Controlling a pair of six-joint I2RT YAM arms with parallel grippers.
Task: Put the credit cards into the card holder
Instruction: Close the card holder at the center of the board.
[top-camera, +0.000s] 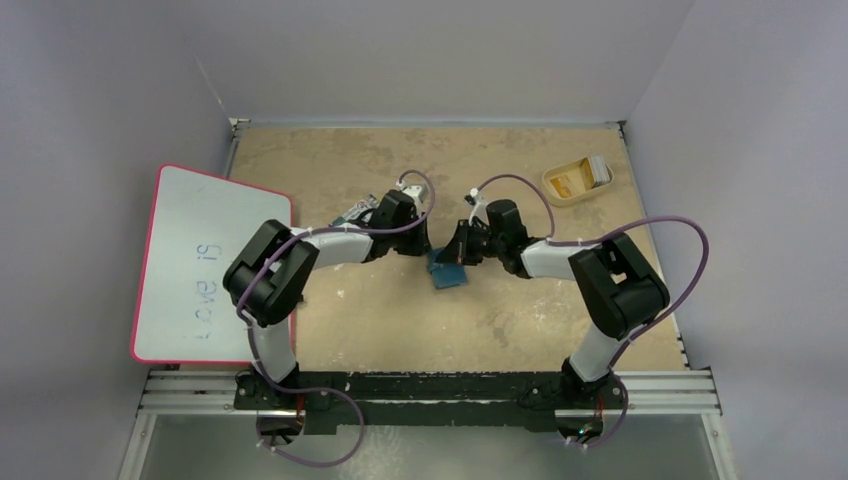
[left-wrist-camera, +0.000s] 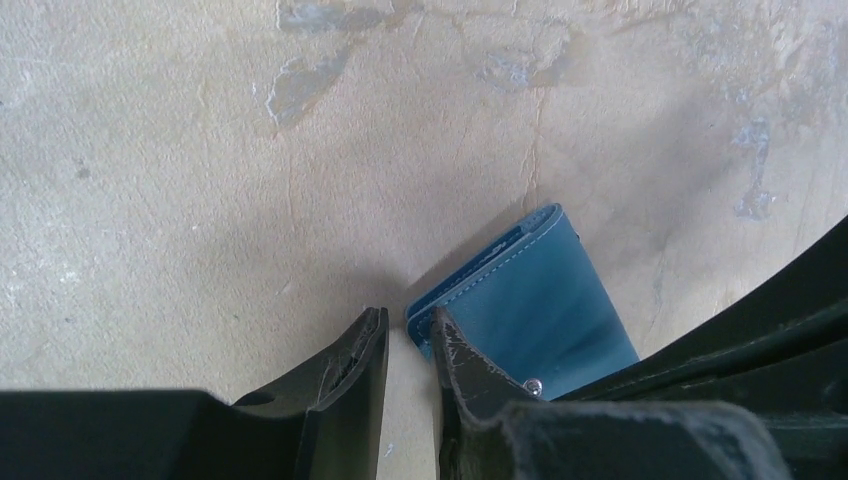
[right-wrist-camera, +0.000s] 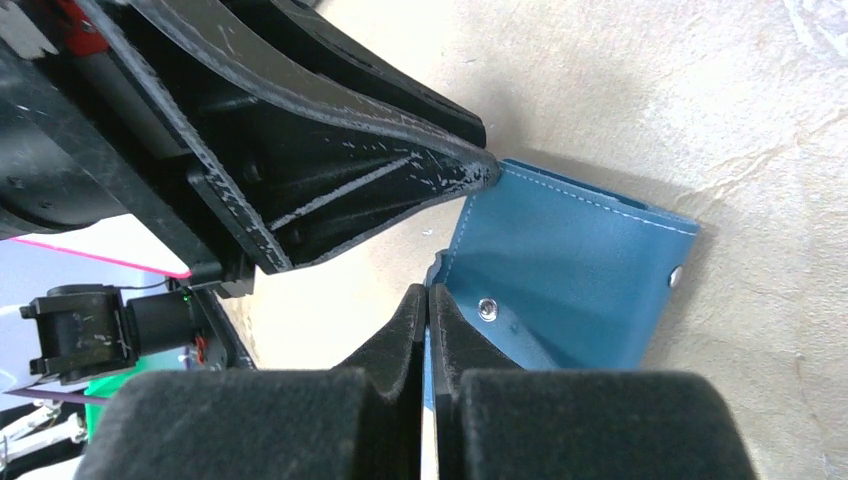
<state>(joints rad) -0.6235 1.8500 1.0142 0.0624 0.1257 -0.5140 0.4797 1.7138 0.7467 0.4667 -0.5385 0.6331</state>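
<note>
The only writing is on the board (top-camera: 200, 260) at the left: faint blue handwriting, turned sideways, that seems to read "Love is". No brand or label can be read on the wallet (right-wrist-camera: 570, 270) or the cards (top-camera: 568, 182).

The board has a pink rim and lies partly over the left edge of the table (top-camera: 400, 330). Pale walls close in the left, far and right sides, and a rail runs along the near edge. Bare table surrounds the wallet toward both the far and near edges.

The wallet lies near the table's middle, between the two arms. It is teal, with pale stitching along its edges and two metal snap studs. One flap is lifted.

The right gripper (right-wrist-camera: 428, 292) is clamped on that flap, a thin blue edge showing between its pressed fingers. The left gripper (left-wrist-camera: 407, 315) has its fingers slightly apart, with bare table in the gap and one fingertip touching the wallet's corner.

The cards, orange-yellow and whitish, lie in a tan tray (top-camera: 550, 180) at the far right, well apart from the wallet.
</note>
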